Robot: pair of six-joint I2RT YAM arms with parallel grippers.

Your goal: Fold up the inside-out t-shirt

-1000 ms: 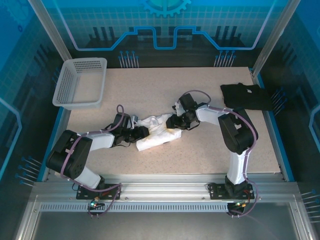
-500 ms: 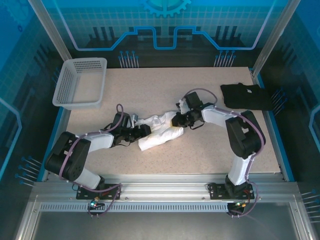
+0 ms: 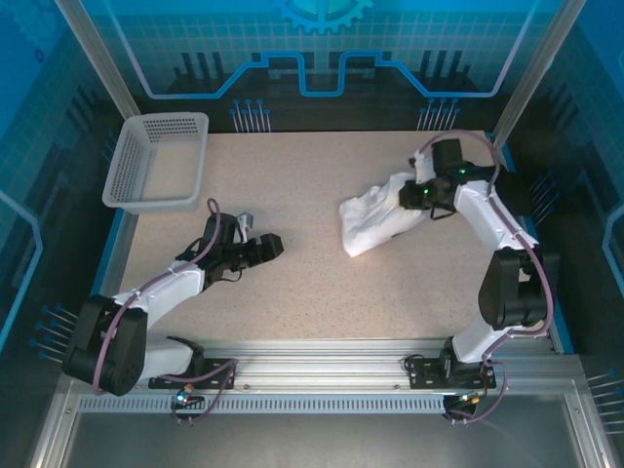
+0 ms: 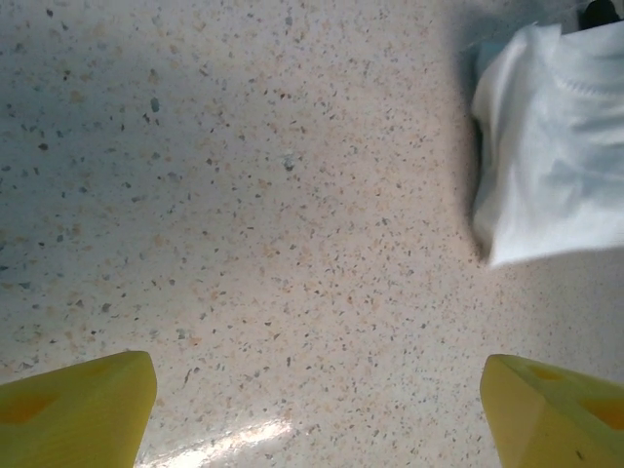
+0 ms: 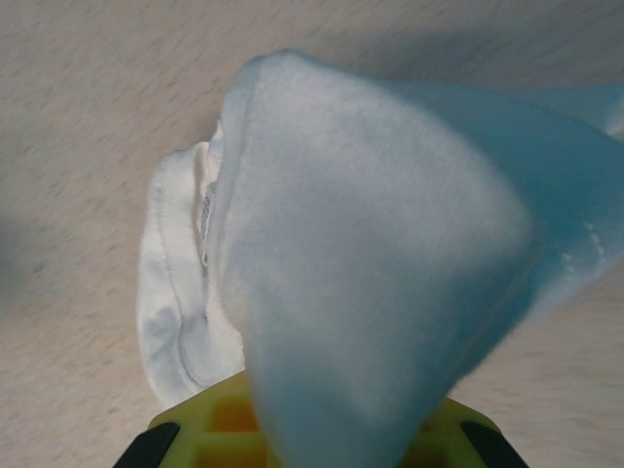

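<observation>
While the right gripper (image 3: 413, 198) pinches its far-right end, the inside-out t-shirt (image 3: 372, 222) runs lengthwise toward the near-left corner of the worktop (image 3: 292, 175); left gripper (image 3: 272, 244) spread, empty.

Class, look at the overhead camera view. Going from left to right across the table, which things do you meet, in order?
basket → left pincer, open above bare tabletop → t-shirt, bunched up

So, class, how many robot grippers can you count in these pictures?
2. The left gripper hangs open over bare table at the front left; the right gripper, farther back on the right, is shut on the white t-shirt.
</observation>
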